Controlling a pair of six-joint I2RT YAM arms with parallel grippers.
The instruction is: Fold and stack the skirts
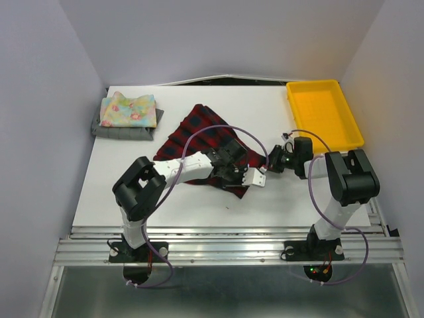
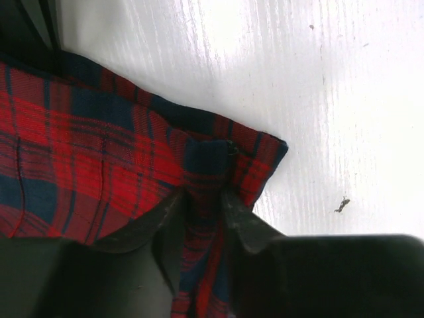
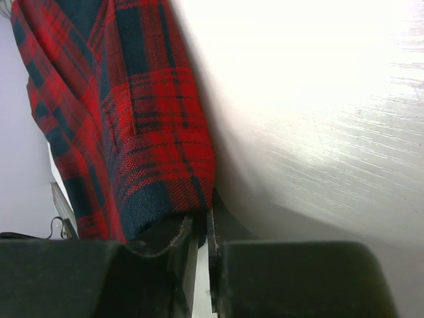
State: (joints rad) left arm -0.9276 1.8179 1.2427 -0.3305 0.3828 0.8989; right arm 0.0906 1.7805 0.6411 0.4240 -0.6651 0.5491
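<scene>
The red-and-dark plaid skirt [image 1: 202, 136] lies crumpled in the middle of the white table [image 1: 132, 179]. My left gripper [image 1: 255, 177] sits at its near right corner. In the left wrist view that gripper [image 2: 204, 207] is shut on a bunched fold of the plaid skirt [image 2: 99, 165]. My right gripper [image 1: 270, 162] meets the skirt's right end farther back. In its own view the right gripper [image 3: 202, 222] is nearly shut, with the plaid skirt's [image 3: 132, 132] edge pinched at the tips. The floral skirt [image 1: 129, 109] lies folded on the grey skirt [image 1: 122, 132] at the back left.
A yellow plastic tray [image 1: 324, 116] stands at the back right, just beyond the right arm. Grey walls close in the table on three sides. A small dark speck [image 2: 342, 205] lies on the table near the left gripper.
</scene>
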